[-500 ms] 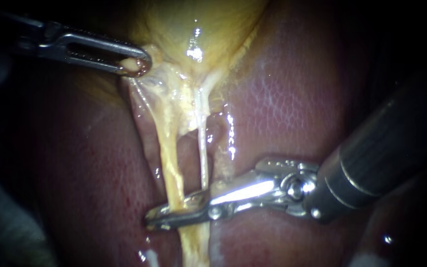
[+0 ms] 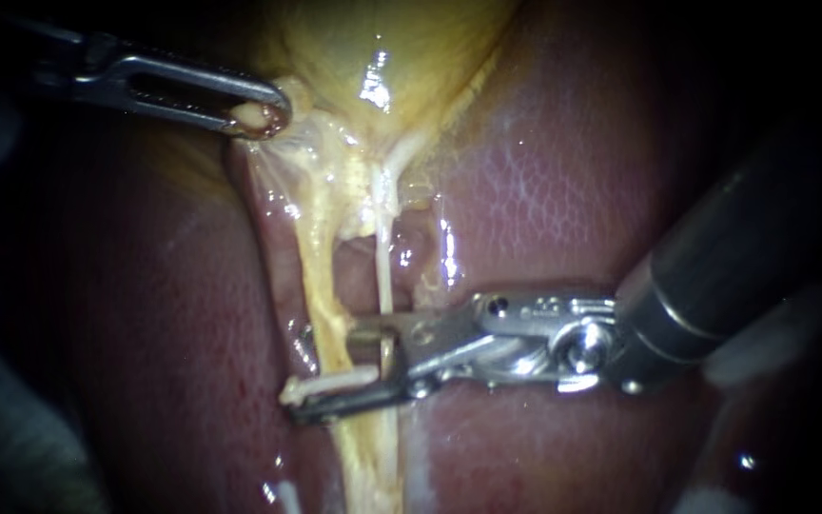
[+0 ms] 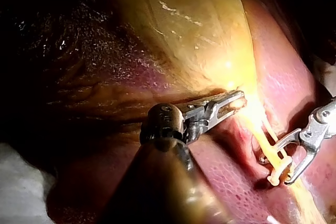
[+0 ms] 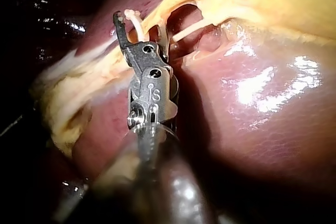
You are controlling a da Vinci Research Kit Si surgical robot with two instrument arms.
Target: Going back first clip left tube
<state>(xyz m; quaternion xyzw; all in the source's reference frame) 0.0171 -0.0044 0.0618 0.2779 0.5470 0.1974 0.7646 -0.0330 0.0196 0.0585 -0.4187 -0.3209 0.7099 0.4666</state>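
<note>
1. Endoscope view: the left tube (image 2: 321,286) runs as a thick yellow strand from the gallbladder (image 2: 382,48) at the top centre down to the lower centre of the frame. It lies on the dark red liver (image 2: 544,190).
2. A thinner, paler right tube (image 2: 384,276) runs just beside the left tube, on its right.
3. A small white clip (image 2: 330,383) sits across the left tube in the lower centre, lying crosswise to it.
4. The right instrument (image 2: 323,371) comes in from the right edge. Its jaws stand apart with a clear gap. The left tube passes through that gap, and the clip rests just above the lower jaw.
5. The left instrument (image 2: 264,116) comes in from the upper left. Its jaws are closed on a nub of pale tissue at the gallbladder's narrow end, which pulls both tubes taut.
6. In the right wrist view the clip shows as a pale loop at the tip of the parted jaws, with the yellow strand crossing there.
7. Judging by its look, the left tube is soft, wet and thin, so it would likely slip, stretch or tear if pinched or dragged sideways.
8. The safer hold seems to be the one already in place, on the tissue at the gallbladder's narrow end and not on the tube itself.
9. The step in hand looks like backing the right instrument away. Its open jaws would need to leave toward the right edge without catching the clip or either tube.
</note>
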